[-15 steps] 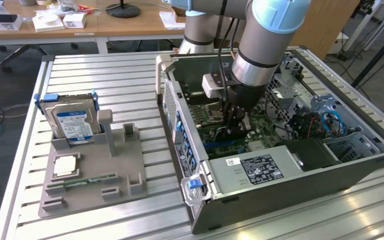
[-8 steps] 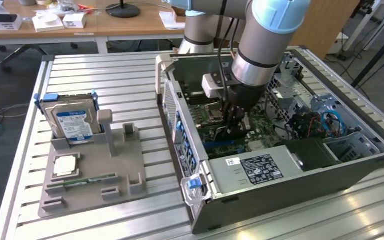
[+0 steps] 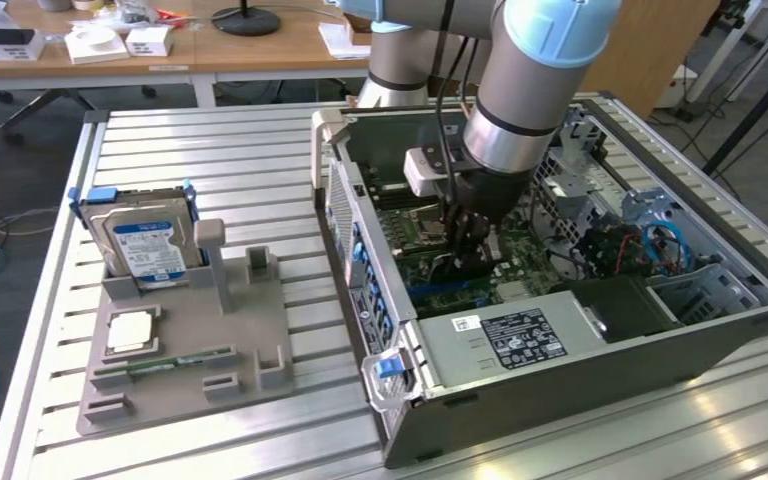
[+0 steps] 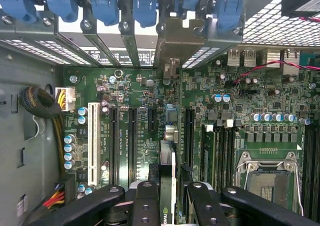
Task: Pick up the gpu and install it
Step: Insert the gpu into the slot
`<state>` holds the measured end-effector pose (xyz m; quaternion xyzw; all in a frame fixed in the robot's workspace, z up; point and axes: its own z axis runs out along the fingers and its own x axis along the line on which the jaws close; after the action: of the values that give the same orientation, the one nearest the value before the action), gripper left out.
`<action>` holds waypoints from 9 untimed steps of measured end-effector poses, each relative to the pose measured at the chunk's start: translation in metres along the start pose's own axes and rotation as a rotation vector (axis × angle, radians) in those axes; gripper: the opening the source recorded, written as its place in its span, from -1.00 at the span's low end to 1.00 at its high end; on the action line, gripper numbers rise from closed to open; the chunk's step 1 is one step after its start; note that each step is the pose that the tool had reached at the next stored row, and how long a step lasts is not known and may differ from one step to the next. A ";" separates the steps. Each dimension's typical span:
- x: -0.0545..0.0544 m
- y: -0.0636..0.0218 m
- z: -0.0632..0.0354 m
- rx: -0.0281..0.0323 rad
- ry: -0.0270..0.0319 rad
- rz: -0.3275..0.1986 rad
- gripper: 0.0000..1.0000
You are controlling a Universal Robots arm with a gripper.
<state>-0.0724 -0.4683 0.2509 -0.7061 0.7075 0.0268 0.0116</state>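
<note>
The slatted metal surface (image 3: 211, 150) carries an open dark-grey computer case (image 3: 651, 350), its green motherboard (image 4: 130, 91) studded with silver capacitors, long black slots and one white slot. Beyond the surface stands a wooden desk (image 3: 224, 50) strewn with small white boxes. The arm (image 3: 531, 90), grey with a pale blue joint cap, reaches down into the case. To the exterior view's left lies a grey moulded holder tray (image 3: 171, 350) with a silver hard drive (image 3: 148, 245), blue-and-white labelled, propped upright, and a slim green memory stick (image 3: 164, 362) lying flat near the tray's front. In the wrist view the black fingers (image 4: 145, 201) are clenched on the gpu (image 4: 167, 171), a thin dark card seen edge-on, standing between them over the motherboard, its metal end bracket (image 4: 172, 41) up against the case's rear slot openings under the blue plastic clips (image 4: 145, 3).
</note>
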 end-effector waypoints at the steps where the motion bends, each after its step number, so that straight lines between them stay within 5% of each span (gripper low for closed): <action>1: 0.000 0.0000 0.0003 0.0000 0.0001 0.000 -0.47; 9: 0.000 0.0000 0.0009 -0.0001 0.0001 0.000 -0.47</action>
<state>-0.0724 -0.4684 0.2499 -0.7061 0.7075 0.0268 0.0115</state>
